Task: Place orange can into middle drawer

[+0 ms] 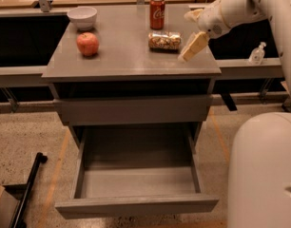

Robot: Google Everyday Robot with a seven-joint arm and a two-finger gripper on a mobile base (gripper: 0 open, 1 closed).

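Note:
The orange can (164, 40) lies on its side on the grey countertop (126, 61), just in front of an upright red cola can (157, 12). My gripper (190, 31) hovers over the counter's right part, just right of the orange can. It is open and empty, with its cream fingers (193, 46) spread and pointing left towards the can, apart from it. The middle drawer (136, 205) is pulled out below the counter, and its flat grey floor is bare.
A red apple (87, 43) and a white bowl (82, 17) sit on the counter's left part. A closed drawer front (133, 109) is above the open one. My white arm (264, 170) fills the lower right. A black bar (29, 189) lies on the floor at the left.

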